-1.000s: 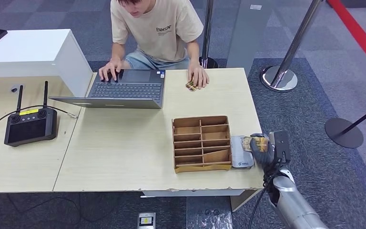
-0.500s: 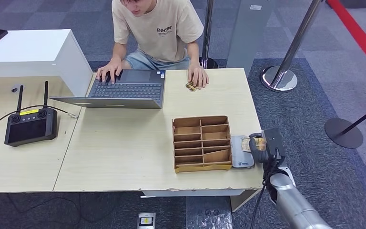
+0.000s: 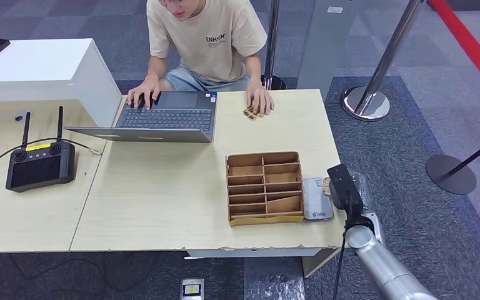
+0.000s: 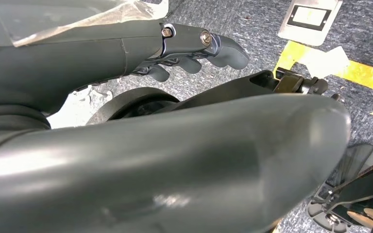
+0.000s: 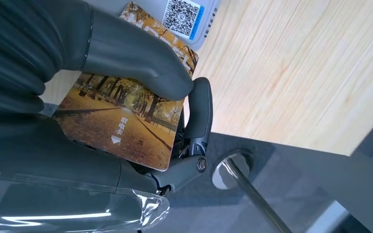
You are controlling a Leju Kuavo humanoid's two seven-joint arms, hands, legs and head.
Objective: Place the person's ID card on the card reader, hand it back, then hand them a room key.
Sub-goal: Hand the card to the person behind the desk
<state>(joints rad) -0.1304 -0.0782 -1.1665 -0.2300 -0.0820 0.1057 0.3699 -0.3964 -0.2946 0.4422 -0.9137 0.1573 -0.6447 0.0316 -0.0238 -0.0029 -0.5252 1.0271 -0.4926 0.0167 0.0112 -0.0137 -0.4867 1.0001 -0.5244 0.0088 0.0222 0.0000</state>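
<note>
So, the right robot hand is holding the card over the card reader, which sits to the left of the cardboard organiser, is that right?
Not quite. In the head view the card reader sits to the right of the cardboard organiser, at the table's edge, not to its left. The rest holds: the right robot hand grips the card, with the reader just beyond it in the right wrist view.

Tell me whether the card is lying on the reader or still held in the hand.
Held. The right hand pinches the card between thumb and fingers beside the card reader, at the table's right edge.

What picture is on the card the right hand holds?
An autumn tree-lined path in orange-gold on the card; clearest in the right wrist view.
</note>
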